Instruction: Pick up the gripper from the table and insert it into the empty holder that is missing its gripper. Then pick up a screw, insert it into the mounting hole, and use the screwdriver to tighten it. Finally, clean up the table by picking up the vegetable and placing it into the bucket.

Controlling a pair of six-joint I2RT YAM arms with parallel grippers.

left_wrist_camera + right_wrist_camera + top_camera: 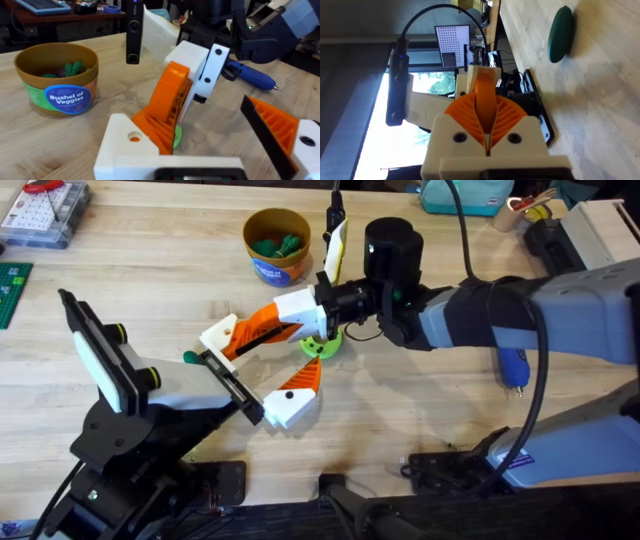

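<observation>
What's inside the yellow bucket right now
The bucket holds a few dark green toy vegetables lying low against its inner wall. Its floor is hidden by the rim and the pieces, so an exact count is not possible.

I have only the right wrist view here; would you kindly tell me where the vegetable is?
Observer: The vegetable lies on the table off to one side of the right pincer, which is shut but not on it.
Operator: Thank you. Where is the bucket from there?
Observer: The bucket stands farther from the arms' bases than the vegetable, a little to the right, with dark green pieces inside.
Operator: And is the left arm in my way?
Observer: The left pincer is open, and the right pincer is closed on one of its fingers.
</observation>
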